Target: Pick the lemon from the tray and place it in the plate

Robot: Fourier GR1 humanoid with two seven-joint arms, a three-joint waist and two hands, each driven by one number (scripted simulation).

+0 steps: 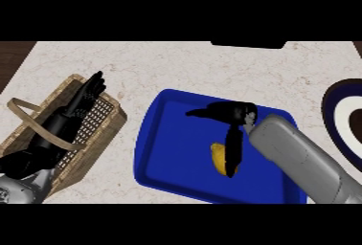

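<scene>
The yellow lemon [219, 160] lies on the blue tray [166, 143] in the counter's middle, toward the tray's near right part. My right hand [230, 111] hovers over the tray's far half. One of its fingers [232, 146] stretches straight down along the lemon's right side and hides part of it; another points left. The fingers are not curled round the lemon. The plate [332, 119], dark blue with a white ring, is cut off by the right edge of the view. My left hand [83, 98] rests open over the basket at the left.
A wicker basket [106, 143] with a looped handle stands at the left of the tray, under my left forearm. A dark object [247, 44] sits at the counter's far edge. Bare marble counter lies between the tray and the plate.
</scene>
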